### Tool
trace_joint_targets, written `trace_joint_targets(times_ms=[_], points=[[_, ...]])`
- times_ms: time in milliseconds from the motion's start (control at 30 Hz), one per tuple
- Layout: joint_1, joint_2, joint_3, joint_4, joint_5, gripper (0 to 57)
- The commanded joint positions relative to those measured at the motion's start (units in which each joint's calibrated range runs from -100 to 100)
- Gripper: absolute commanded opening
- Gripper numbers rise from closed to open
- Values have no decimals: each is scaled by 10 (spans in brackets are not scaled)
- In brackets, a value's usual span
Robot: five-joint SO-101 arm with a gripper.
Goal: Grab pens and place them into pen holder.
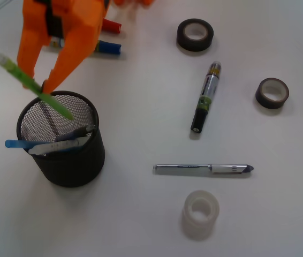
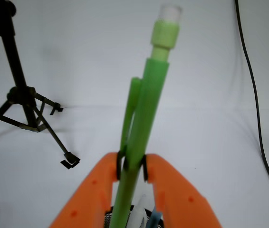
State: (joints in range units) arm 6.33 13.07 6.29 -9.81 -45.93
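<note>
Orange fingers (image 1: 43, 85) pinch the lime-green pen (image 1: 33, 85), slanting over the black wire-mesh cylindrical pen holder's (image 1: 60, 160) ten-o'clock rim; bare white desk (image 1: 141, 214) lies toward four o'clock. No lettering readable.

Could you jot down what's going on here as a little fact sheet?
tool: orange tool, shut on lime-green pen
pen position: tilted, lower end over the black wire-mesh pen holder
already in holder: three pens, including a light-blue stick pen
left on table: silver-and-white pen
other items: dark tape rolls, clear tape roll, thick black-capped marker
</note>
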Motion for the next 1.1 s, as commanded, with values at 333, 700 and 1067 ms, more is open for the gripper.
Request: trace_joint_targets(times_ms=[333,700,1067], points=[[0,19,-25,-45,30,171],[-40,-87,-51,121,151,189],[-161,-17,-230,397,236,190]])
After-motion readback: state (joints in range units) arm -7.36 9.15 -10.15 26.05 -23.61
